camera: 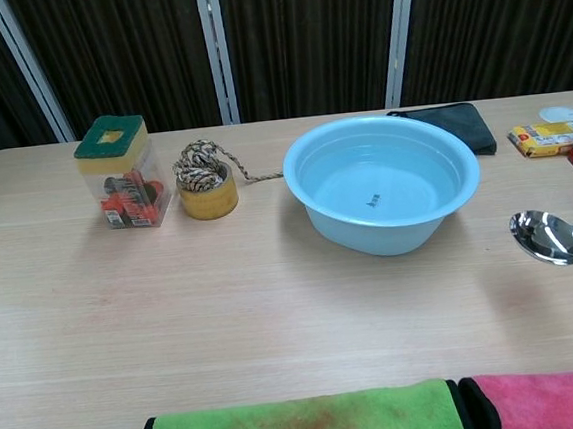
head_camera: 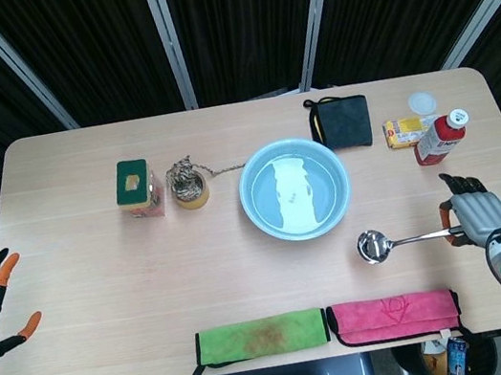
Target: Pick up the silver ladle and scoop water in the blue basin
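a green cloth point(head_camera: 260, 335) and a pink cloth point(head_camera: 393, 316) lie along the near table edge; a red bottle point(head_camera: 439, 138) stands beside a yellow packet point(head_camera: 403, 131).

A pale wooden bench point(head_camera: 99, 263) carries a blue basin point(head_camera: 293, 189) of water near its middle. Left of it stand a rope-filled yellow cup point(head_camera: 189, 184) and a green-lidded clear box point(head_camera: 136, 189). Behind lie a black pouch point(head_camera: 340, 121), a yellow packet point(head_camera: 404, 131), a white lid point(head_camera: 422, 102) and a red bottle point(head_camera: 440, 137). A green cloth point(head_camera: 261, 335) and pink cloth point(head_camera: 393, 316) lie along the front edge.
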